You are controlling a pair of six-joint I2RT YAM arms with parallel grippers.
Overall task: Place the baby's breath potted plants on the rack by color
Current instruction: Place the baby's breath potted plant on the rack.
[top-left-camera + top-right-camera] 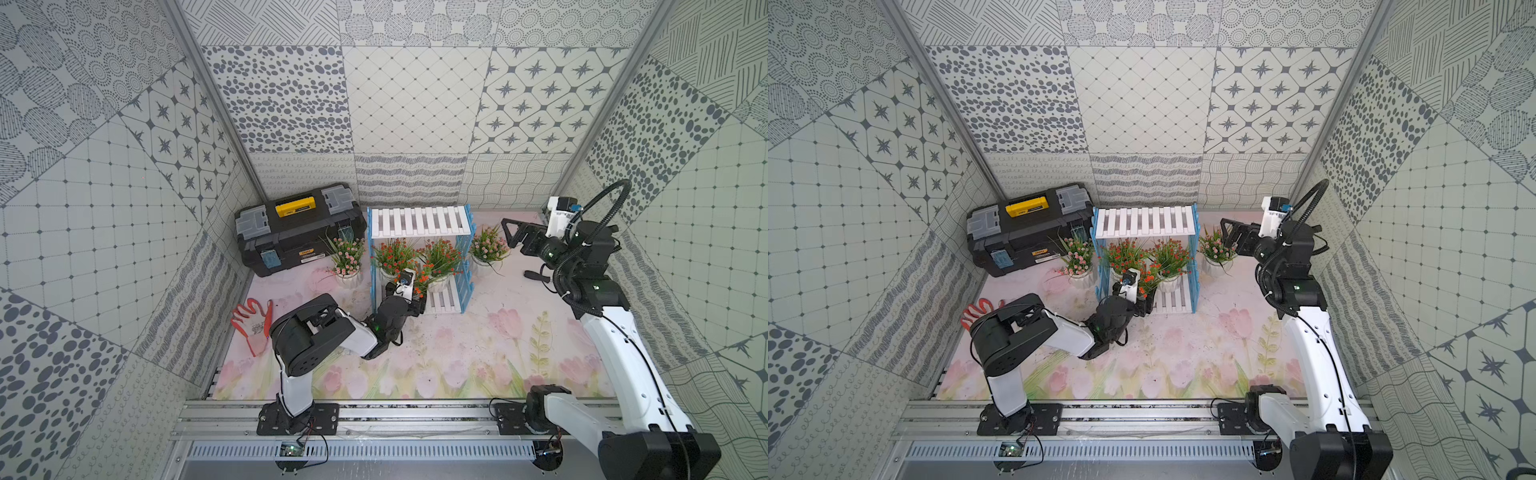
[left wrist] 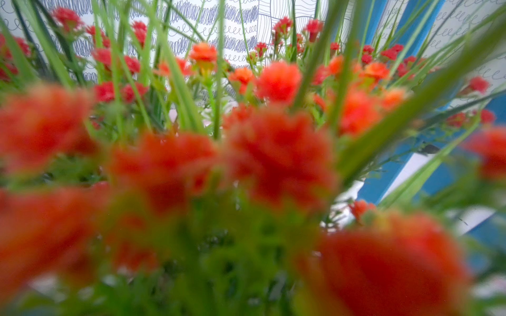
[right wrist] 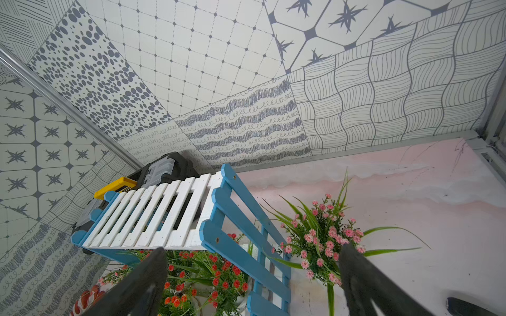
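The rack (image 1: 419,222) stands at the back middle, its top shelf bare. On its lower shelf (image 1: 445,300) stand two orange-red baby's breath potted plants (image 1: 392,257) (image 1: 442,255). A third orange-red plant (image 1: 420,277) leans at that shelf's front edge with my left gripper (image 1: 417,302) shut at its base. Its blossoms (image 2: 279,158) fill the left wrist view and hide the jaws. One pink plant (image 1: 347,254) stands on the mat left of the rack. The other pink plant (image 1: 490,246) (image 3: 323,240) stands to the rack's right. My right gripper (image 1: 509,235) (image 3: 254,287) hovers open high up, well clear of it, holding nothing.
A black toolbox (image 1: 297,232) with a yellow handle sits at the back left, close to the left pink plant. A red and white glove (image 1: 253,322) lies on the mat by the left arm. A small black object (image 1: 536,275) lies under the right arm. Patterned walls close three sides.
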